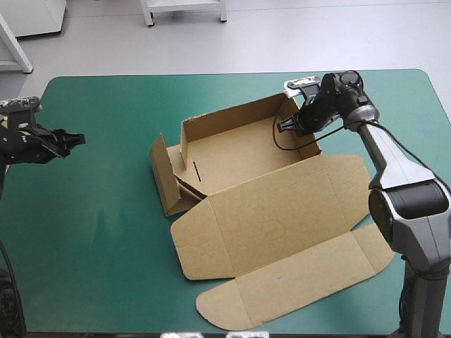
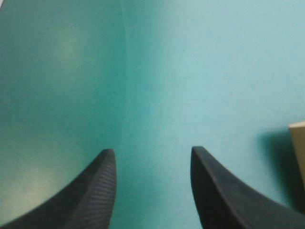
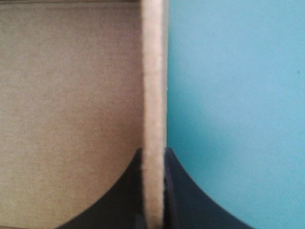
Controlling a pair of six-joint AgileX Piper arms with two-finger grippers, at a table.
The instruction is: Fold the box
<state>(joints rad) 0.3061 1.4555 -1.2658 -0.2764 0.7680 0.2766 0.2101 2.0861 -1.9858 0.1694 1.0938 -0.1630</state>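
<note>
From above, the brown box (image 1: 268, 211) lies in the middle of the surface (image 1: 99, 225), with walls raised on its far half and its lid flat toward the near edge. The right pincer (image 1: 287, 127) is at the box's far right wall. The left pincer (image 1: 77, 139) hangs near the left edge, well apart from the box.

In the left wrist view, its black fingers (image 2: 95, 191) stand apart over the teal-green cover, a box corner off to one side.

In the right wrist view, the fingers are clamped on the wall's edge.

Lab: teal-green table (image 1: 99, 232), robot arms (image 1: 392, 158)

floor (image 1: 296, 42): pale grey | white furniture legs (image 1: 149, 14) beyond table (image 1: 99, 232)
</note>
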